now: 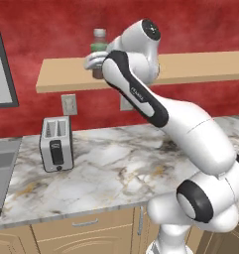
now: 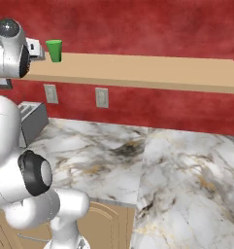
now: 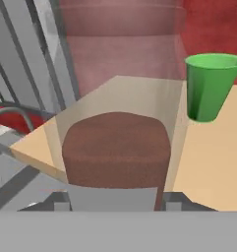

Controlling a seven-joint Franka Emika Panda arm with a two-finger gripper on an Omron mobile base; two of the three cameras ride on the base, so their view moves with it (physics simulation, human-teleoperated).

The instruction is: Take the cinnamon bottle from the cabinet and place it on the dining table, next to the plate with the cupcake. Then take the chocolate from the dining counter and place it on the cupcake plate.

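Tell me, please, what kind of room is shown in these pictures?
Most likely a kitchen, computer-rendered: a toaster stands on a marble counter with wooden cabinet fronts below, and a wooden shelf on the red wall holds a green cup.

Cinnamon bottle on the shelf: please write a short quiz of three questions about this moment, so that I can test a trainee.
1. True or false: the cinnamon bottle lies on its side.
2. What stands beside the bottle on the wooden shelf? A) a green cup B) a red bowl C) a kettle
3. Where is the tool in relation to the bottle?

Key
1. False: it stands upright.
2. A
3. It is closed around the bottle, which stands on the shelf.
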